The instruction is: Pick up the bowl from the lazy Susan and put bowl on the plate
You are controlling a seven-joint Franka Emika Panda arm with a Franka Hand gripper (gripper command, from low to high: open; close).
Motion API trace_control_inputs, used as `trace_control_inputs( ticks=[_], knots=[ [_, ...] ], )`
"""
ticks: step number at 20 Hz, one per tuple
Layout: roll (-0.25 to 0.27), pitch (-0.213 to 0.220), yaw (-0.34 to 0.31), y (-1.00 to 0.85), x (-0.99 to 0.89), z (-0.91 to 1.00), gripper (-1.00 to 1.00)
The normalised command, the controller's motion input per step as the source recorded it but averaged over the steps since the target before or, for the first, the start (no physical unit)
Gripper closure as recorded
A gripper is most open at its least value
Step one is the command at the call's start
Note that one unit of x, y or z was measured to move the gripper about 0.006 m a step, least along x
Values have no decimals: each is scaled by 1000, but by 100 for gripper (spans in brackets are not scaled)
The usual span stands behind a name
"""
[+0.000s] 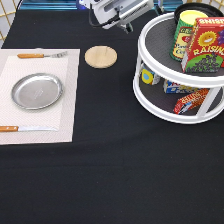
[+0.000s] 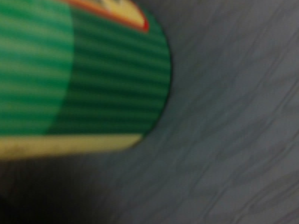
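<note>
The black bowl (image 1: 179, 10) shows only as a dark rim on the lazy Susan's (image 1: 150, 37) top tier, behind the yellow-lidded green can (image 1: 186, 32). My gripper (image 1: 149, 9) reaches in from the exterior view's top, at the top tier's left edge, close to the bowl's rim. The silver plate (image 1: 36, 91) lies bare on the placemat at the exterior view's left. The wrist view shows the green can (image 2: 63, 75) from very close, standing on the dark grey shelf surface (image 2: 243, 125).
A red raisin box (image 1: 205, 45) stands next to the can on the top tier. Boxes and a can fill the lower tier (image 1: 175, 92). A wooden disc (image 1: 100, 56) lies between turntable and placemat (image 1: 67, 100). A fork (image 1: 40, 55) and a knife (image 1: 25, 129) flank the plate.
</note>
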Motion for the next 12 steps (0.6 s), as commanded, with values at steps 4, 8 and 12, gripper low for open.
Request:
trace_control_inputs(
  ticks=[4,8,12],
  knots=[
    [-134,-42,-21,123,-267,-596,-100],
    [-128,-40,-24,1,-154,-546,-100],
    [-101,0,0,0,66,-235,-100]
  ],
)
